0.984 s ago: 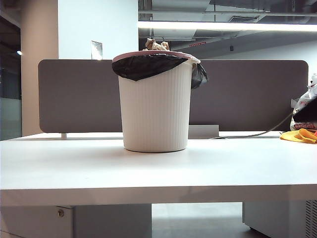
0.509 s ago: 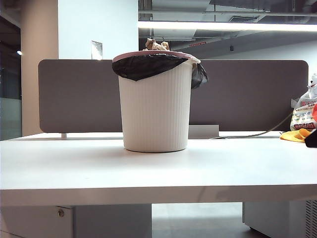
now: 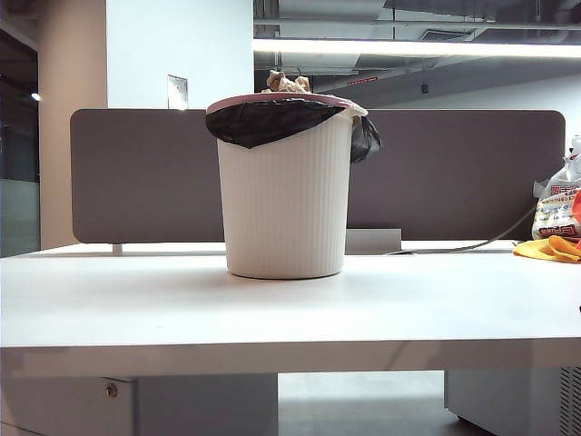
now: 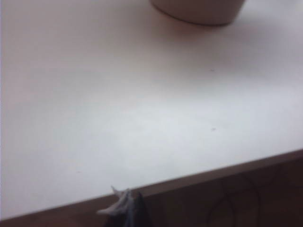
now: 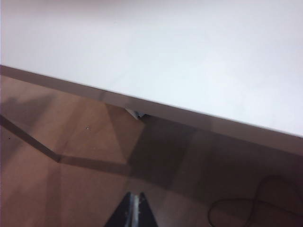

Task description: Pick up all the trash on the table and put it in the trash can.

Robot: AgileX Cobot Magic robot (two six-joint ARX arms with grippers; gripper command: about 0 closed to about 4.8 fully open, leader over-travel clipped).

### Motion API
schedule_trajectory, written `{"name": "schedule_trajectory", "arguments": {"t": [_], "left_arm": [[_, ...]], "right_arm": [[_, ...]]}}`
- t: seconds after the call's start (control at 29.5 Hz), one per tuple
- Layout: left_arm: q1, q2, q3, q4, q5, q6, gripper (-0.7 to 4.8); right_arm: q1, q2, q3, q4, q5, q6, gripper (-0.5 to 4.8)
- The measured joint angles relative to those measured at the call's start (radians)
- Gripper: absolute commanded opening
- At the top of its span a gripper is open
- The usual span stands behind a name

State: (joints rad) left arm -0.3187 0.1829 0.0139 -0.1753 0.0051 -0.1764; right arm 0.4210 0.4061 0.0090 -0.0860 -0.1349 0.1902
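Note:
The trash can, white and ribbed with a black liner over its pinkish rim, stands mid-table. Crumpled tan trash pokes above its rim. Neither gripper shows in the exterior view. In the left wrist view my left gripper is shut with nothing seen in it, at the table's front edge, well short of the trash can's base. My right gripper is shut and empty, hanging over the floor in front of the table edge. No loose trash shows on the table top.
A grey-brown partition runs behind the table. At the far right lie a yellow cloth and a printed plastic bag, with a cable leading to them. A dark cable loops on the brown floor.
A dark arm part at the exterior view's right edge has sunk and gone out of view. The trash can and the paper in it have not moved.

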Motion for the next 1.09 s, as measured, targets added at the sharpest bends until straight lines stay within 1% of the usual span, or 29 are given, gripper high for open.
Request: {"name": "schedule_trajectory", "arguments": {"t": [0.41, 0.51, 0.58, 0.64, 0.78, 0.88, 0.98, 1.09], "left_arm": [[0.0, -0.003, 0.0, 0.0, 0.011, -0.016, -0.03], [0.018, -0.039, 0.0, 0.001, 0.019, -0.016, -0.03], [0.071, -0.055, 0.0, 0.001, 0.039, -0.016, -0.03], [0.152, -0.082, 0.0, 0.001, 0.044, -0.016, -0.03], [0.307, -0.138, 0.0, 0.001, 0.039, -0.016, -0.03], [0.397, -0.184, 0.0, 0.01, 0.033, -0.016, -0.03], [0.393, -0.179, -0.003, 0.012, 0.017, -0.018, -0.03], [0.393, -0.18, -0.003, 0.011, 0.018, -0.018, -0.03]], "right_arm": [[0.0, 0.0, 0.0, -0.001, 0.001, 0.0, 0.13], [-0.016, -0.05, 0.0, -0.018, 0.0, 0.0, 0.13], [-0.043, -0.098, 0.0, -0.018, 0.0, 0.0, 0.13], [-0.084, -0.154, 0.0, -0.021, 0.0, 0.0, 0.13], [-0.204, -0.34, 0.0, -0.014, 0.001, 0.0, 0.13], [-0.303, -0.4, 0.0, 0.005, 0.003, 0.0, 0.13], [-0.35, -0.403, 0.0, 0.033, 0.008, 0.0, 0.13], [-0.37, -0.403, 0.0, 0.045, 0.007, 0.0, 0.13]]}}
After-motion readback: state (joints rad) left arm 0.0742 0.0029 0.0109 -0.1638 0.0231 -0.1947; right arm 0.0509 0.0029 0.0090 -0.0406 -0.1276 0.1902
